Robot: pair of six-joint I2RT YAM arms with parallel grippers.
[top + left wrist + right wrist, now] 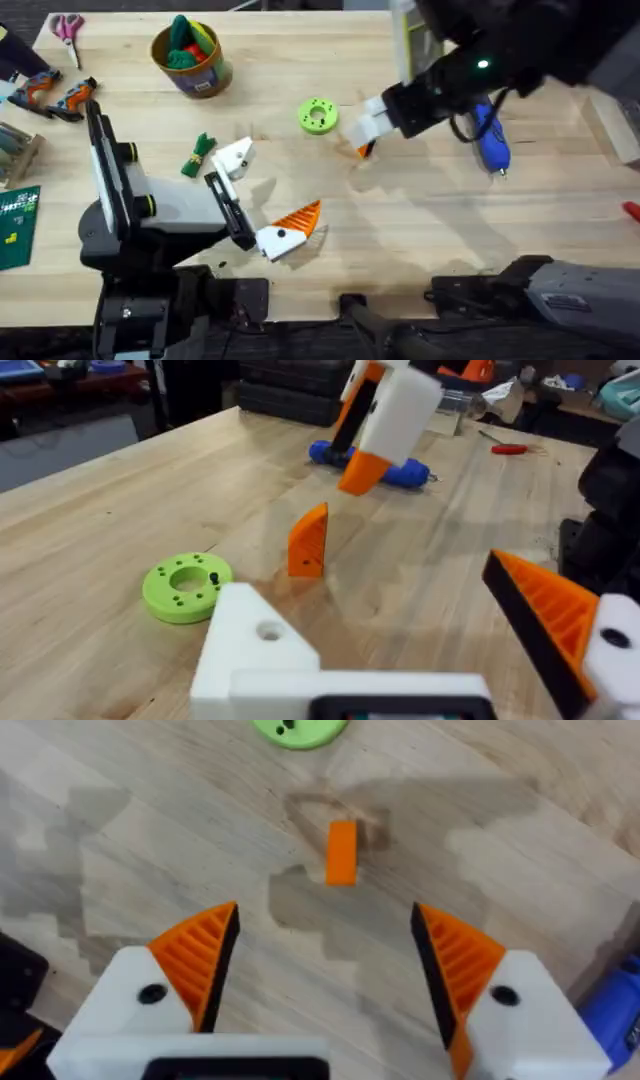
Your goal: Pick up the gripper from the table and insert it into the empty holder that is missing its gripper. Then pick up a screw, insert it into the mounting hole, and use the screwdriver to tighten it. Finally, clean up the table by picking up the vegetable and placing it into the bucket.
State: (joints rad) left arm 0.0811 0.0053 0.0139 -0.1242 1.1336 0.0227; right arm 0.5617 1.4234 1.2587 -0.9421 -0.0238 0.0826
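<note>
The gripper (341,851) stands on the bare tabletop (420,230) right of centre in the overhead frame, just beside the lime-green disc (318,115). Above it hangs the right claw (325,970), fingers apart. The left claw (262,200), lower centre, is spread too, one side lacking its orange wedge.

Orange gripper (341,851) upright on table (420,240)
</note>
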